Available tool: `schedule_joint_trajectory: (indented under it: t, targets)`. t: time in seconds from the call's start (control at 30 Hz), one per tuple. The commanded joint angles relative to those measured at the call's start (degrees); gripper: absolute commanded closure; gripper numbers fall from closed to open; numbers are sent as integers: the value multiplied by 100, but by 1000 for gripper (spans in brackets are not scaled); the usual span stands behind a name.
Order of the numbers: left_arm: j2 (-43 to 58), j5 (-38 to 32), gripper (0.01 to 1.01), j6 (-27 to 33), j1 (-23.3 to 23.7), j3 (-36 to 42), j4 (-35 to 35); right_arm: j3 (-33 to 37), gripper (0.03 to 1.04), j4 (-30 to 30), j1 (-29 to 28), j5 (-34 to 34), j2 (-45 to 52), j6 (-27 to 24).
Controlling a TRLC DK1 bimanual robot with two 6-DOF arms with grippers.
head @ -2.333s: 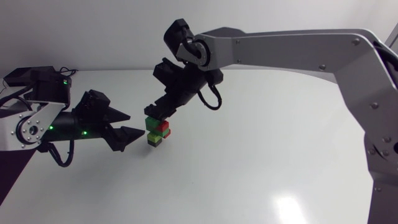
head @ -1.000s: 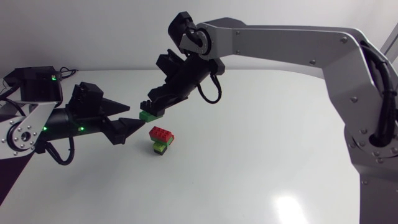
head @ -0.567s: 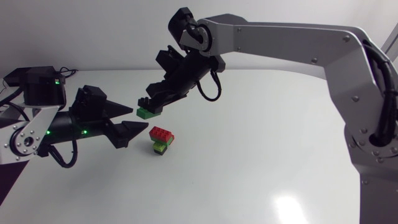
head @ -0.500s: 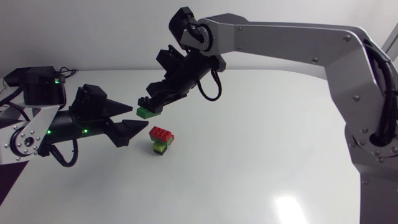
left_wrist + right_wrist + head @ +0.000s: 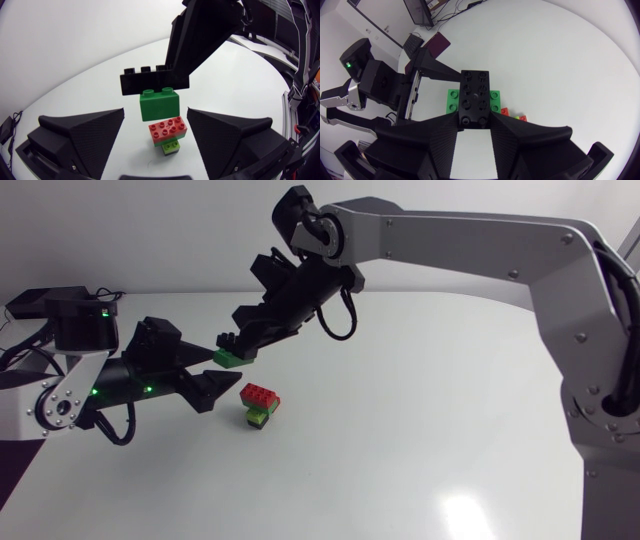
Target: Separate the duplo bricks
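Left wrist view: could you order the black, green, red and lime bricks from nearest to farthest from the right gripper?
1. black brick: clamped in the right gripper.
2. green brick: attached right under the black one, lifted.
3. red brick: lower down, on top of the standing stack.
4. lime brick: under the red one.

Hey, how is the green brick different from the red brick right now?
The green brick hangs in the air under the black brick, which the right claw is shut on; the red brick sits on another green brick in the stack on the table. The green brick has a brick on top; the red brick's top is bare. Both are ahead of the open left claw.
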Motion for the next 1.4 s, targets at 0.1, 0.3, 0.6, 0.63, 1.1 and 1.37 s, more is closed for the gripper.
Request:
schedule_joint_trajectory:
  t: [0.1, 0.3, 0.6, 0.63, 1.1, 1.37]
  targets:
    - [243, -35, 280, -254, -23, 249, 188, -74, 957, 78, -34, -91, -240, 146]
    - [217, -35, 280, -377, -23, 319, 223, -179, 959, 148, -34, -91, -196, 172]
    - [243, -44, 344, -429, -32, 293, 320, -346, 957, 280, -8, -100, -179, 207]
    - [261, -53, 380, -429, -41, 293, 329, -355, 959, 289, -8, -109, -187, 207]
    - [348, -44, 610, -456, -85, 196, 513, -496, 959, 412, -16, -170, -275, 225]
    - [14, -53, 610, 54, -120, -94, 610, -258, 959, 166, -192, -645, -275, 277]
